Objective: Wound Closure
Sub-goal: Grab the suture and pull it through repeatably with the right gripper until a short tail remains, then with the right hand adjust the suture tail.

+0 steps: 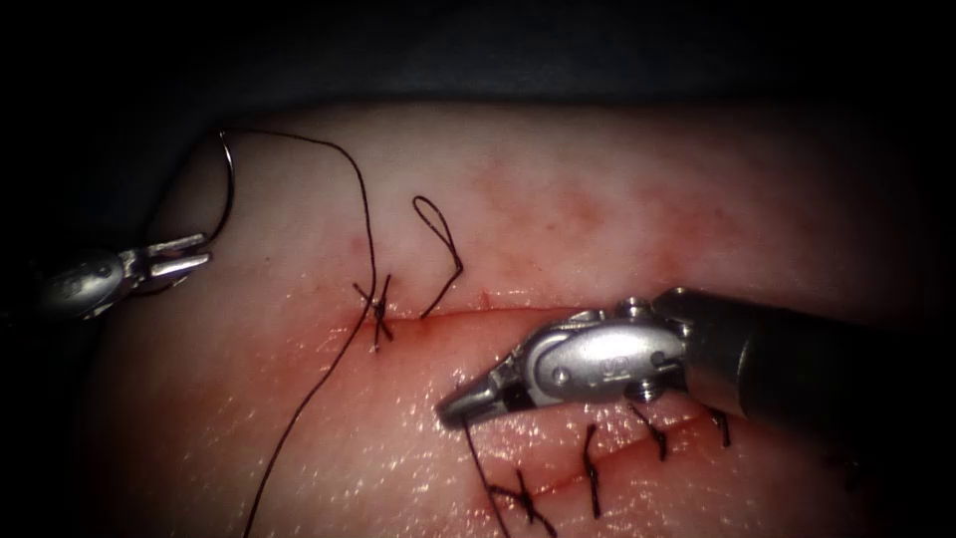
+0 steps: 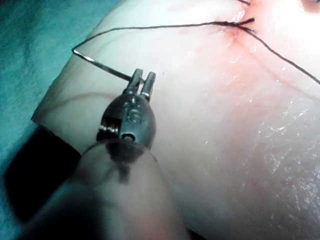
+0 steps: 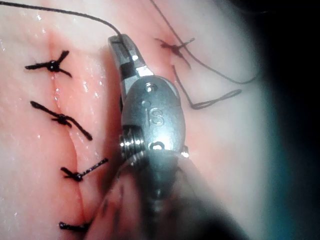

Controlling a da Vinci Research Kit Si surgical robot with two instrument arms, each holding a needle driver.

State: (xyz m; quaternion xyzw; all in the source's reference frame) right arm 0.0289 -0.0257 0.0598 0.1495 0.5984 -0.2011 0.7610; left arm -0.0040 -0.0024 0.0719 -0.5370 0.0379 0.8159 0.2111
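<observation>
Left hand (image 1: 189, 254), at the frame's left edge, is clamping the needle (image 1: 229, 184) near its lower end, clear of the tissue (image 1: 617, 199). Right hand (image 1: 468, 403), shut on thread (image 1: 478, 458), is lying below the cut (image 1: 468, 312); keeping thread slack-free seems wise.

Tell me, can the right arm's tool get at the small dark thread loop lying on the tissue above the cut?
Probably yes. The right tool, jaws shut on thread, sits just below the cut, and the thread loop lies exposed on bare tissue with nothing between.

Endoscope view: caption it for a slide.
Left tool holds the needle off the tissue; right tool grips thread.
</observation>
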